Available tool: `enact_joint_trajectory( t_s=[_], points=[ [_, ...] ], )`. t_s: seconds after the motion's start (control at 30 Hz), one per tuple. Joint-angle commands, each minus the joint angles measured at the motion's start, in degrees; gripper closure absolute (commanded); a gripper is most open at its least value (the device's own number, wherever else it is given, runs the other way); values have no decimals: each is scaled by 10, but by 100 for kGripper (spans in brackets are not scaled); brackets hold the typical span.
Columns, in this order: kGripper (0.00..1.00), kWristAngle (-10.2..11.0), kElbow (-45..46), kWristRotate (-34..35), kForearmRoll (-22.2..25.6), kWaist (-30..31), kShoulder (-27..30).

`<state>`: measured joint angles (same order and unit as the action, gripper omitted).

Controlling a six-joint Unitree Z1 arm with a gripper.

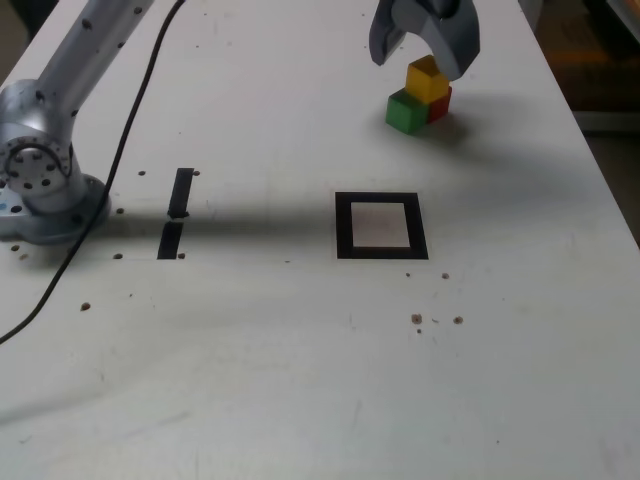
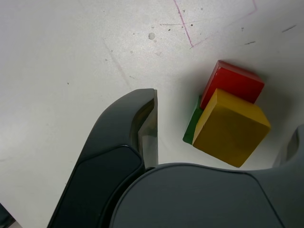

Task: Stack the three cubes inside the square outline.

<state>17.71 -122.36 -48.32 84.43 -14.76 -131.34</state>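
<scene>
Three cubes huddle together at the far right of the exterior view. The green cube (image 1: 405, 112) and the red cube (image 1: 440, 104) rest on the white table, and the yellow cube (image 1: 427, 78) lies on top of them, tilted. My gripper (image 1: 418, 55) hangs open just above the yellow cube, one finger on each side of it. In the wrist view the yellow cube (image 2: 231, 127) lies between my fingers (image 2: 148, 121) without touching them. It covers part of the red cube (image 2: 232, 84) and most of the green cube (image 2: 192, 128). The square outline (image 1: 381, 198) lies empty nearer the camera.
The arm's base (image 1: 40, 170) stands at the exterior view's left with a black cable (image 1: 135, 110) running past it. Two short black strips (image 1: 181, 192) lie beside the base. The table's right edge (image 1: 600, 170) runs to the right of the cubes. Small dark specks (image 1: 417, 319) dot the table.
</scene>
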Motion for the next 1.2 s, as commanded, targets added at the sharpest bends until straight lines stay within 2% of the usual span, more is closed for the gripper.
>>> enact_joint_trajectory(
  t_s=[0.0, 0.3, 0.53, 0.63, 0.93, 1.17],
  points=[
    [11, -3, 5, 0, -7, -1, -4],
    [24, -9, 15, 4, -29, -2, -7],
    [53, -6, 11, 22, -36, -2, -6],
    [61, -6, 14, 29, -37, -2, -7],
    [63, -7, 12, 41, -29, -2, 7],
    [65, -8, 32, 54, -4, -17, 54]
  ],
)
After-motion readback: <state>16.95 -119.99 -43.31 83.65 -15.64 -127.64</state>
